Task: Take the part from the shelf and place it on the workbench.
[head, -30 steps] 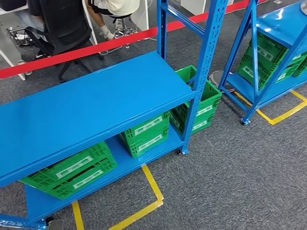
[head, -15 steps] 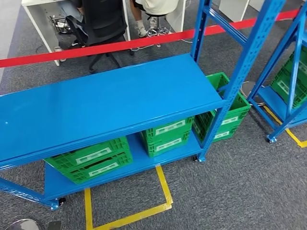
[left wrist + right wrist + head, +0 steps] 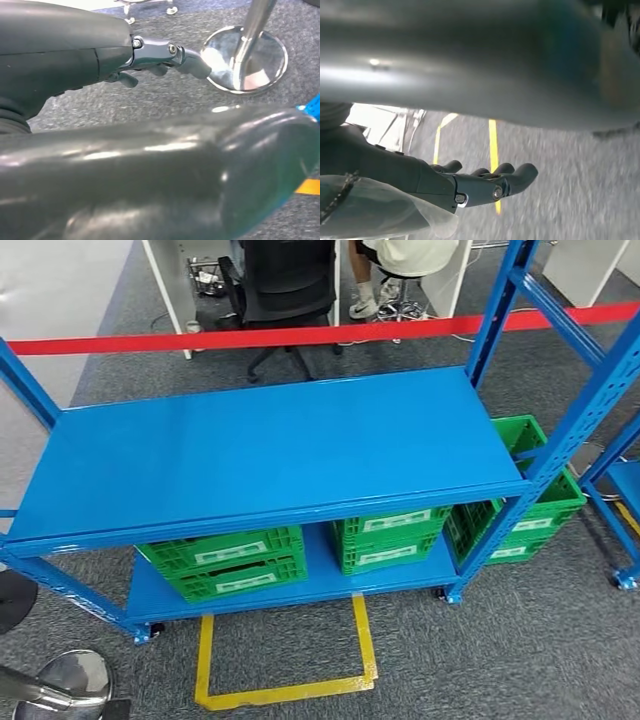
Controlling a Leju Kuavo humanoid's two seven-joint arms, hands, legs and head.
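**Both hands empty, shelf ahead**

Left hand [image 3: 113,60] fingers [image 3: 188,57] spread, holding nothing, beside a chrome stand base [image 3: 245,55]. Right hand [image 3: 444,185] fingers [image 3: 516,175] likewise loose above carpet. Blue shelf [image 3: 272,450] bare on top; part unseen.

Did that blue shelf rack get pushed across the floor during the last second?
No. The blue rack has kept its place against the yellow floor tape and the green crates; the whole picture shifted, so the camera turned.

blue shelf [image 3: 272,455]; green crates [image 3: 226,562] on lower tier
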